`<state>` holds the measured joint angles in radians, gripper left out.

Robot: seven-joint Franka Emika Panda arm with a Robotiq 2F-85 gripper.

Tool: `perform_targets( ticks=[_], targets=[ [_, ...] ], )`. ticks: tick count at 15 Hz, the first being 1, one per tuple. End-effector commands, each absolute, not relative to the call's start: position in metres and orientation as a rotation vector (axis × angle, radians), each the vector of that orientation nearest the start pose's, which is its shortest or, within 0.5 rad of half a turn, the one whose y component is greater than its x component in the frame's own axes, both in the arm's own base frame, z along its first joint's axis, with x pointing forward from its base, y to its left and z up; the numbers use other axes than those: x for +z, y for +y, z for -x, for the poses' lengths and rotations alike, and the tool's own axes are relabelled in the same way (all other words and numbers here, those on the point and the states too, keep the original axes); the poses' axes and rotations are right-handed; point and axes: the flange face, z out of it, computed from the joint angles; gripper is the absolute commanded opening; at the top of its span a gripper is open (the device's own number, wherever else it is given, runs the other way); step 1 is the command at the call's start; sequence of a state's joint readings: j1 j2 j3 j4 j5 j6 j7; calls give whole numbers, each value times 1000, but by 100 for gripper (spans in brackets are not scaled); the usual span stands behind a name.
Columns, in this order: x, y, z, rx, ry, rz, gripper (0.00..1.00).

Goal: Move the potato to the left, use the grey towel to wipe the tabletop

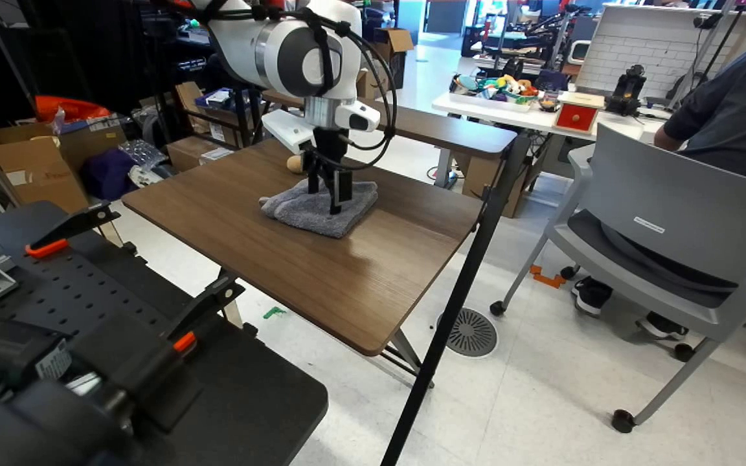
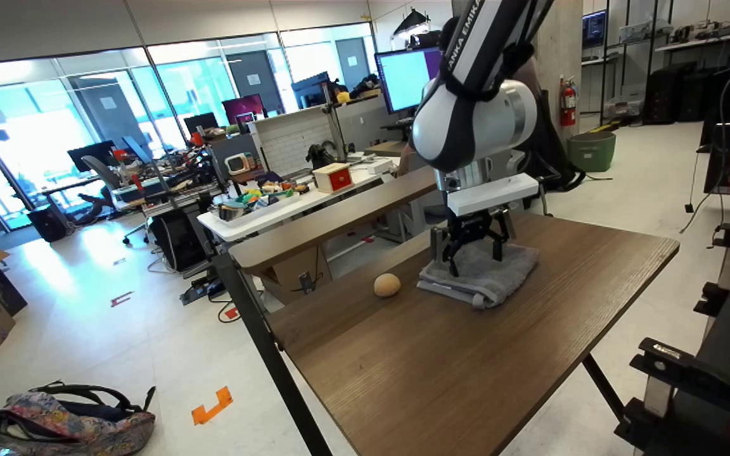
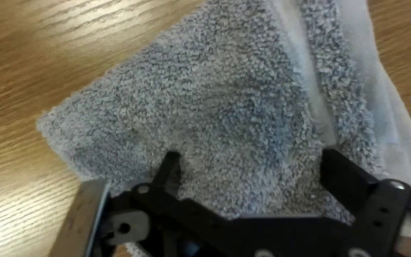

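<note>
Pointing down and spread wide, the Robotiq gripper (image 3: 250, 155) stands over the folded grey towel (image 3: 209, 89), which lies directly beneath it on the wood-grain tabletop (image 2: 428, 373); whether gripper and towel touch is unclear. To one side of the gripper, just beyond the towel's edge, sits the potato (image 2: 387, 285).

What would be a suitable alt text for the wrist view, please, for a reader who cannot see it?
An open black gripper, at the bottom of the picture, stands over a folded grey towel; whether it touches the cloth is not clear. The towel lies on a brown wood-grain tabletop, which shines at the left.
</note>
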<state>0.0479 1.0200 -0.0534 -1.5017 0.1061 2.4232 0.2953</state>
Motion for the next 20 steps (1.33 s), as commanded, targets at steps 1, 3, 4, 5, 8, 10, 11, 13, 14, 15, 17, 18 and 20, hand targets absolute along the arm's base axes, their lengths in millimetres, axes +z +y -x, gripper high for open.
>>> perform_targets(
  ticks=[1, 3, 4, 5, 8, 10, 11, 13, 14, 15, 17, 18, 20],
  targets=[
    [8, 4, -681, 192, 650, 3120, 100],
    [-13, -13, -686, 210, 781, 3127, 100],
    [-13, -22, -692, 207, 845, 3129, 100],
    [-15, -34, -698, 185, 905, 3132, 100],
    [-15, -72, -715, 108, 1077, 3135, 100],
    [-17, -95, -722, 80, 1179, 3132, 100],
    [-18, -105, -724, 82, 1225, 3127, 100],
    [-17, -120, -725, 96, 1289, 3122, 100],
    [-16, -125, -726, 102, 1302, 3122, 100],
    [-13, -127, -727, 114, 1299, 3119, 100],
    [-6, -120, -728, 179, 1245, 3097, 100],
    [-1, -113, -725, 231, 1192, 3103, 100],
    [10, -103, -714, 341, 1069, 3147, 100]
  ],
)
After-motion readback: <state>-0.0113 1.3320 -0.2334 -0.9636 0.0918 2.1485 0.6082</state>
